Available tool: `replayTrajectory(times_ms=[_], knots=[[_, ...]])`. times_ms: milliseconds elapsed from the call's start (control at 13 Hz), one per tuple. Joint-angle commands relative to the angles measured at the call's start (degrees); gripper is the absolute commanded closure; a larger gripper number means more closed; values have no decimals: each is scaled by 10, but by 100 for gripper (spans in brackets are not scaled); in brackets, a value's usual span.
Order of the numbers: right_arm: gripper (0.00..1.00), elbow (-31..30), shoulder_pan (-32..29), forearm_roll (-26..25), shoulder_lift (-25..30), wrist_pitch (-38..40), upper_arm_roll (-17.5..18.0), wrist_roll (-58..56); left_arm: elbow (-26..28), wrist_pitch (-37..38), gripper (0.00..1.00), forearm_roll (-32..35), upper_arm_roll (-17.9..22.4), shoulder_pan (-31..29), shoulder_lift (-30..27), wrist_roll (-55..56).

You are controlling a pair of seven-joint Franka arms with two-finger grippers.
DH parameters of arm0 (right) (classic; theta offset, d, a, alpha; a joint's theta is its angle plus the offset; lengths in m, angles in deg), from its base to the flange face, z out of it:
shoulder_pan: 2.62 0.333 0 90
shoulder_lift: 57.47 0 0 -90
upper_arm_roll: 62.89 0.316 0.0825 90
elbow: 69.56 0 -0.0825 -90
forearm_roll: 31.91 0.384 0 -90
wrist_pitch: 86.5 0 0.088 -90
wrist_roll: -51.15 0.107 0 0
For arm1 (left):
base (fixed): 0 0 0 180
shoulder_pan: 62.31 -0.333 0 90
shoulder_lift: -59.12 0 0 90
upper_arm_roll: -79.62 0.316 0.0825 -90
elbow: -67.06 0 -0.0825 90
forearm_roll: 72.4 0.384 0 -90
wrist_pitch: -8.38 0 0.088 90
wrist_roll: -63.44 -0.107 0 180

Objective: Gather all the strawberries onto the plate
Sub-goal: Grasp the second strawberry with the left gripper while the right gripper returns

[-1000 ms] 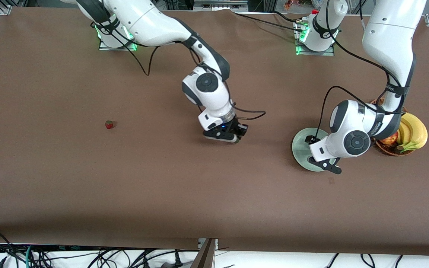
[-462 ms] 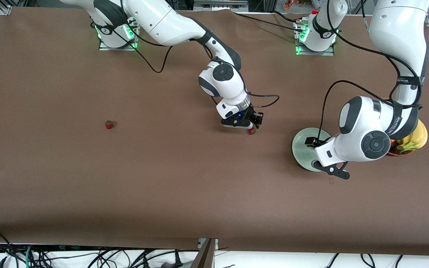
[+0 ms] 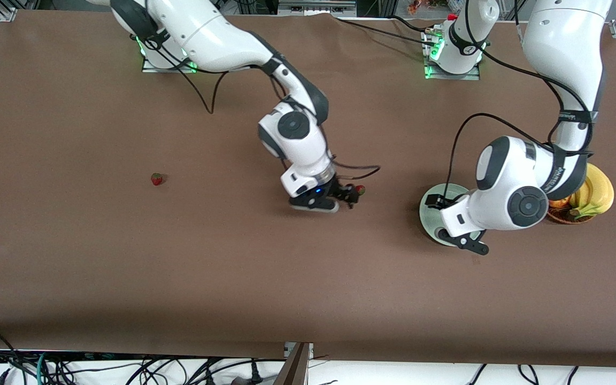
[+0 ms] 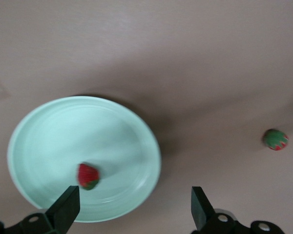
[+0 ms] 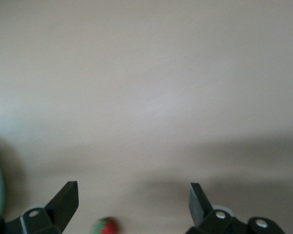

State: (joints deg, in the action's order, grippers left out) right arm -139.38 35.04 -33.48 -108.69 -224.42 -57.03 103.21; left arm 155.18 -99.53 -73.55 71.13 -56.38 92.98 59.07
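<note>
One strawberry (image 4: 88,176) already lies in the plate (image 3: 429,209), which stands on the surface (image 3: 126,267) toward the left arm's end, just beside a basket (image 3: 562,215) that holds bananas (image 3: 597,191) and an apple (image 3: 558,202). It seems this plate is kept there as the collecting place, so each berry must be carried to it. A second strawberry (image 3: 360,189) lies on the surface about midway between the two ends, near the middle of the surface, between the right arm's wrist and the plate; in the left wrist view it shows as a small red and green ball (image 4: 275,139) apart from the plate. The third strawberry (image 3: 156,179) lies alone well toward the right arm's end of the surface, with no gripper near it. The right gripper (image 3: 352,195) hangs low just beside the second strawberry with its fingers (image 5: 66,201) spread and nothing between them, the forearm reaching out from its base and the wrist bent steeply down. The left gripper (image 3: 455,235) hovers over the plate's edge nearer to the front camera, its fingers (image 4: 67,206) spread too and holding nothing, the arm folded with the elbow high; I judge that this arm is moving. Two berries are not yet collected.
</note>
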Motion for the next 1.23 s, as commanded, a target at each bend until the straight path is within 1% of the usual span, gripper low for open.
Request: replayTrajectory(times_ms=[0, 154, 308, 462, 538, 615, 692, 769, 846, 923, 1000, 1154], knots=[[0, -21, -49, 6, 55, 123, 7, -129, 11, -24, 0, -10, 3, 53, 5, 123], [0, -21, -93, 9, 83, 229, 5, -197, 40, -79, 0, -6, 3, 88, 7, 214], [0, -21, -148, 8, 98, 331, 2, -257, 70, -141, 0, -6, 3, 127, 14, 289], [0, -21, -199, 7, 109, 408, 2, -344, 112, -210, 0, -6, 4, 165, 23, 353], [0, -22, -218, 0, 111, 431, -3, -374, 135, -247, 0, -6, 3, 171, 23, 359], [0, -29, -231, 0, 113, 445, -14, -396, 144, -266, 0, -6, 3, 179, 24, 360], [0, -56, -236, 1, 127, 440, -31, -411, 146, -271, 0, -6, 3, 183, 28, 361], [0, -93, -238, 3, 145, 425, -50, -420, 145, -274, 6, -6, 3, 189, 34, 360], [0, -133, -239, 3, 164, 402, -59, -428, 146, -278, 23, -6, 3, 198, 39, 361], [0, -189, -239, 2, 189, 366, -70, -434, 145, -278, 46, -6, 4, 198, 40, 360], [0, -245, -239, 2, 217, 326, -81, -436, 145, -278, 64, -6, 3, 198, 38, 361], [0, -338, -240, 3, 255, 266, -94, -458, 146, -275, 91, -6, 3, 198, 38, 361]])
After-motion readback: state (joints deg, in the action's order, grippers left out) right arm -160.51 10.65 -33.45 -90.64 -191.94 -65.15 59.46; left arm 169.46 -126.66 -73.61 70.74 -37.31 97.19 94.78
